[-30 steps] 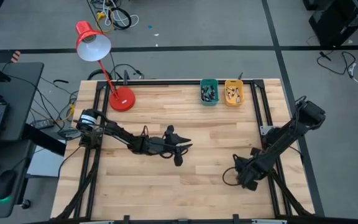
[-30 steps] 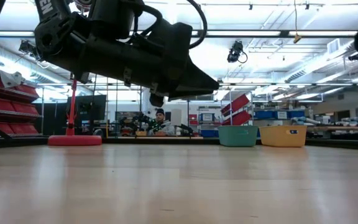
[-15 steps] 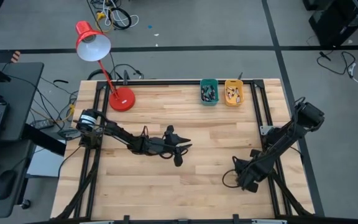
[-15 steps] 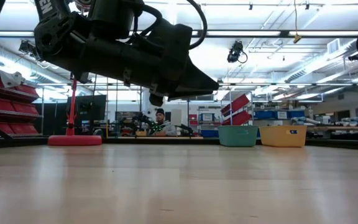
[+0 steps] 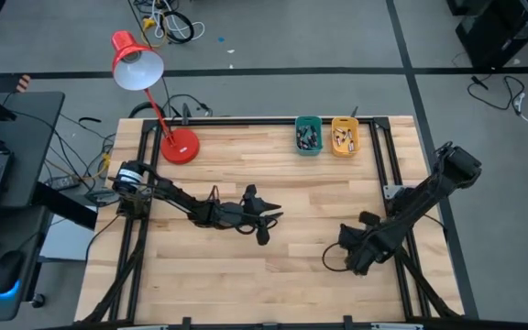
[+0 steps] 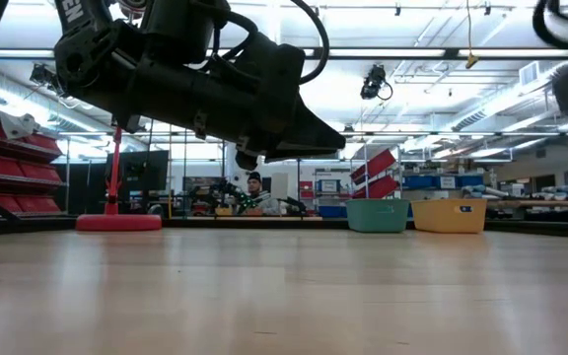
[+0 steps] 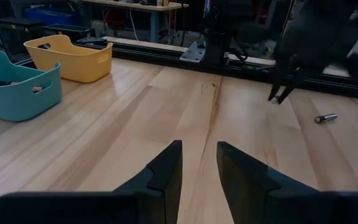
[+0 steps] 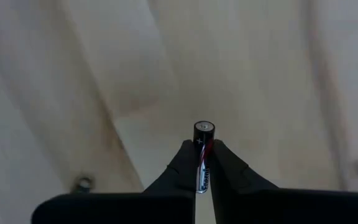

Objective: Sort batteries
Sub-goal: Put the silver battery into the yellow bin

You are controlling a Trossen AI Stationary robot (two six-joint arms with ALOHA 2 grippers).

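Right gripper point(image 8: 202, 163) is pinching a battery point(image 8: 203, 144) between its fingers, hovering over the table point(image 5: 282, 284) near the right edge.

Left gripper point(image 7: 199, 163) is hanging mid-table with fingers a bit apart, holding nothing. Another battery point(image 7: 325, 117) is lying loose on the wood. Teal bin point(image 5: 308, 136) and yellow bin point(image 5: 344, 137) are sitting side by side at the far edge.
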